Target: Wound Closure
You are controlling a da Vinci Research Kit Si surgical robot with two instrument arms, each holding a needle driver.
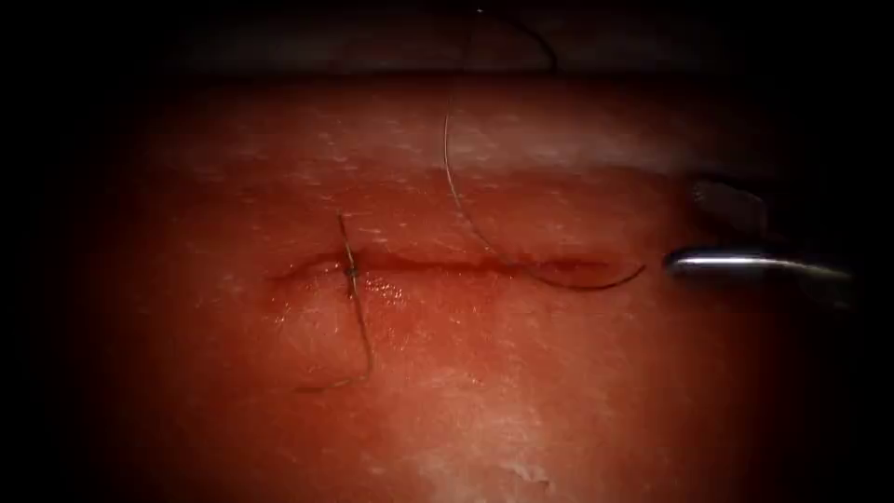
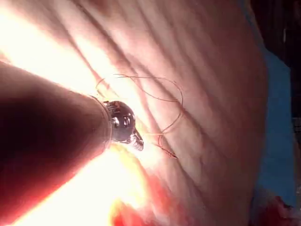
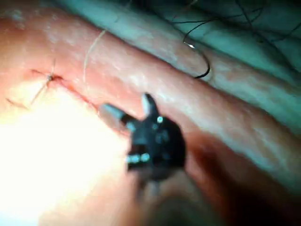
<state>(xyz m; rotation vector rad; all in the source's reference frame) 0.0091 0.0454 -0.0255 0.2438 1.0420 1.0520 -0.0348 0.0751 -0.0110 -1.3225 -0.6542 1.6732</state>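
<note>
The tissue [image 1: 521,410] has a horizontal cut [image 1: 447,265]. One tied stitch [image 1: 352,271] crosses the cut's left part, and its tails run up and down from the knot. A long thread [image 1: 458,200] curves down from the far side and lies along the cut's right end. My right tool [image 1: 684,228] hovers just right of the cut's end, its jaws open and holding nothing; the right wrist view shows the right tool [image 3: 127,104] spread above the cut. The curved needle [image 3: 203,66] lies off the tissue beyond its far edge, held by neither tool. The left tool [image 2: 136,140] hangs over the tissue near loose thread loops [image 2: 160,96].
A stitch [image 3: 49,77] with its tails sits on the cut ahead of the right tool. Red fluid [image 1: 382,289] glistens below the cut around the knot. Dark thread strands [image 3: 254,21] trail over the pale drape [image 3: 225,33] past the tissue's far edge.
</note>
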